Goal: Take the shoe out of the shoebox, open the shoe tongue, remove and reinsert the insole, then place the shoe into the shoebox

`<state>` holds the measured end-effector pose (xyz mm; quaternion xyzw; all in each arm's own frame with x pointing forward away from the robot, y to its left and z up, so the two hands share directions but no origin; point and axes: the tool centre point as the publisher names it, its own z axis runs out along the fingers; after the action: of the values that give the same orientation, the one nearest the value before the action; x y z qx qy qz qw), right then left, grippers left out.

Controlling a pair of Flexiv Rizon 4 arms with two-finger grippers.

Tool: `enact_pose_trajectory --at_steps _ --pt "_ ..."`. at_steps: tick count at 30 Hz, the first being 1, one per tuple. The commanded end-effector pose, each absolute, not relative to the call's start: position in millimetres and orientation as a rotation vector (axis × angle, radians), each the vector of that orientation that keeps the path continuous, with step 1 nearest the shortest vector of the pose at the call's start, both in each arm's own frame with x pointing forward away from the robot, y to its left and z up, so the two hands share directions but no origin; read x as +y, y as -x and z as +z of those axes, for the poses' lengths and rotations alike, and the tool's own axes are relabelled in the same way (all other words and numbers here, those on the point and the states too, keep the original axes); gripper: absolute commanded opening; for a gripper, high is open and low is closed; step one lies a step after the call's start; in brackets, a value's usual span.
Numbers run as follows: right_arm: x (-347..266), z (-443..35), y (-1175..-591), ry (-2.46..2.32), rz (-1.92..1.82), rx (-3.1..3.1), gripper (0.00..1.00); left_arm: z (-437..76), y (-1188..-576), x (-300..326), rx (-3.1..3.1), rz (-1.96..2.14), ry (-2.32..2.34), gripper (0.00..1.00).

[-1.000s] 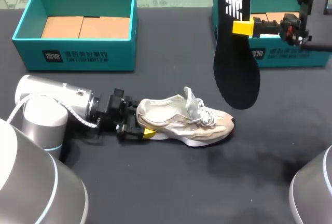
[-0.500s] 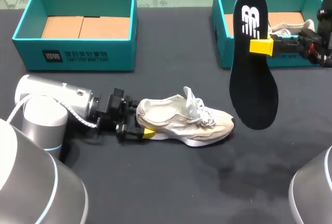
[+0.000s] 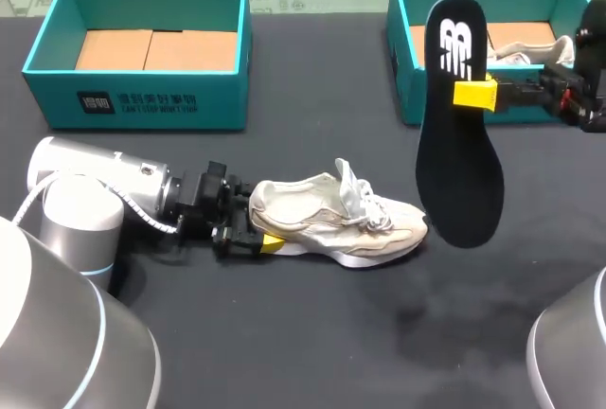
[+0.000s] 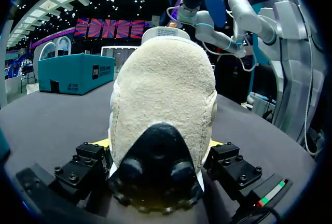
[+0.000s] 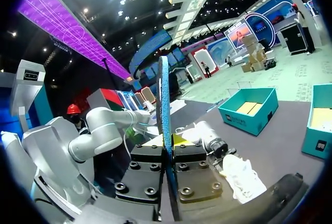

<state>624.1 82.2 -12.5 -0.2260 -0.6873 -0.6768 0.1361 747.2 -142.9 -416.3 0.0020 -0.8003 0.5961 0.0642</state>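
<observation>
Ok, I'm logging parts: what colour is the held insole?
The insole is black with a white logo, clearest in the head view.

Cream shoe (image 3: 336, 220), pale sole, dark patch at the heel. Rests on its sole mid-table, heel to 9 o'clock, toe to 3 o'clock. Tongue stands up, laces loose. Heel pinched between the fingers of the left gripper (image 3: 256, 227).

Black insole (image 3: 461, 144), white logo at heel end. Off the table, clamped mid-length by the right gripper (image 3: 473, 95). Heel end at 12 o'clock, toe end at 6 o'clock, just at 3 o'clock of the shoe's toe.

Two teal open boxes. The left shoebox (image 3: 57, 49) is at 10 o'clock, brown cardboard floor. The right shoebox (image 3: 405, 59) is at 1 o'clock, partly behind the insole, with a pale item inside, unclear.
</observation>
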Motion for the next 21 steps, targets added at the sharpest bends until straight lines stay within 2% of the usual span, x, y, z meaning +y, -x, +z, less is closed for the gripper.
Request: enact_pose_trajectory --at_steps 1,21 --pt "88.0 -11.5 -609.0 0.675 -1.976 -1.986 0.00 -418.1 -747.7 -143.6 -2.417 1.798 -0.006 0.00" --pt "90.8 -10.5 -610.1 0.728 -1.951 -1.982 0.00 -416.8 -747.9 -142.3 -2.425 1.785 0.014 0.00"
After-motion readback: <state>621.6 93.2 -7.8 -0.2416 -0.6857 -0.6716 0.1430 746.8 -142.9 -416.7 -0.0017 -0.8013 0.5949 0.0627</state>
